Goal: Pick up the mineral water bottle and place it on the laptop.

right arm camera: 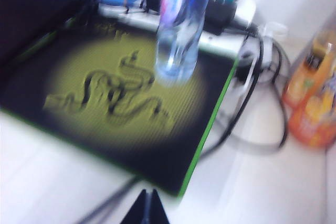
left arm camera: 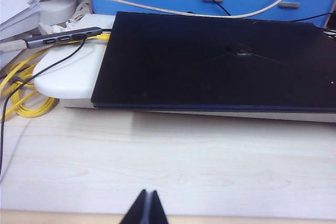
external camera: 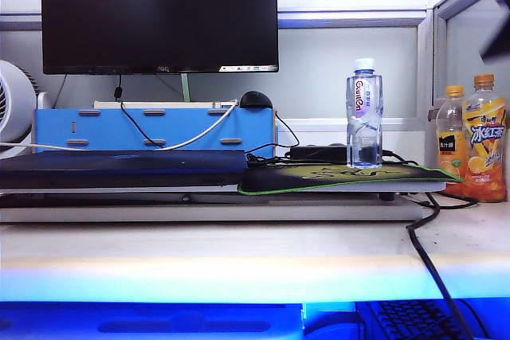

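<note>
The mineral water bottle [external camera: 364, 113], clear with a white cap and a white label, stands upright on the black-and-yellow mouse pad [external camera: 335, 177], right of the laptop [external camera: 119, 167]. The laptop is a closed dark slab lying flat on a riser. In the right wrist view my right gripper [right arm camera: 149, 195] is shut and empty, above the desk just off the pad's green-edged corner, a pad's length short of the bottle [right arm camera: 178, 30]. My left gripper [left arm camera: 148, 195] is shut and empty over bare desk in front of the laptop [left arm camera: 220, 61]. Neither gripper shows clearly in the exterior view.
Two orange-capped drink bottles [external camera: 470, 145] stand right of the pad. Black cables [right arm camera: 252, 103] loop between them and the pad. Behind are a big monitor [external camera: 159, 13], a blue box [external camera: 151, 129] and a black mouse [external camera: 256, 99]. Yellow cable [left arm camera: 23, 98] and a USB hub [left arm camera: 63, 38] lie beside the laptop.
</note>
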Available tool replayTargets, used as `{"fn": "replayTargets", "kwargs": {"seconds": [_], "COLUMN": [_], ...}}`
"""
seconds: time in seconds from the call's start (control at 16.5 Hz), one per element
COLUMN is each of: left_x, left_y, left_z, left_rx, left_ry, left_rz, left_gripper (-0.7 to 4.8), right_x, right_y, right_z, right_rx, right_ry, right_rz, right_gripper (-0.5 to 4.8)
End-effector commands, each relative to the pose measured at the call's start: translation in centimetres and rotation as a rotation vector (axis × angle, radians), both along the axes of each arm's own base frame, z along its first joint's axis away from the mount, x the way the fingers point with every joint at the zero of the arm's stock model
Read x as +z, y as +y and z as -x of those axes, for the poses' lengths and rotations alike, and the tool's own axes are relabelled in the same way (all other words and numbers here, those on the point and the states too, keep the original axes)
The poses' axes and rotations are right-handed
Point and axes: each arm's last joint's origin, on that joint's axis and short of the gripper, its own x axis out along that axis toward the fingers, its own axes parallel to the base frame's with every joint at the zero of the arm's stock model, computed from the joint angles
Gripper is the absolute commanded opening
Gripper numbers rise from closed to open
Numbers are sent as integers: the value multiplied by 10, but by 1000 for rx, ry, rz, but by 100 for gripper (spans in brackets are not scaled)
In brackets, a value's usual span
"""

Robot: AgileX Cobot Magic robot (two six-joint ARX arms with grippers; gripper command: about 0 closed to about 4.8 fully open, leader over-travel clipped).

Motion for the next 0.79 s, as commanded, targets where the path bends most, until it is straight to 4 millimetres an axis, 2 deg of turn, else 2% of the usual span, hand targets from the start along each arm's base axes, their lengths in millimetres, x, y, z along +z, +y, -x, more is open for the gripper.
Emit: {"fn": "replayTargets", "kwargs": {"seconds": [0.06,0.12,0.24,0.36,0.54,0.79], "left_x": [1,1,1,1,1,1], "left_y": [0,0,0,0,0,0], "left_z": [0,0,0,0,0,0], "left_rx": [-3,-3,-3,-3,-3,-3], "left_ry": [-4,-4,-4,-4,-4,-4], "left_rz": [-1,-1,-1,-1,-1,-1], "left_gripper": [-2,-2,-2,-2,-2,-2], "right_x": [50,70,80,71,53,29], "right_y": [0,2,7,28,44,49], "right_z": [-24,-26,-23,-26,-43,-74], "right_rx": [38,88,172,247,249,198], "right_ry": [-15,-4,11,83,146,168], "right_rz": [-14,-45,-112,-109,-81,-29], "right_gripper": [-1,-1,-1,-1,0,1]}}
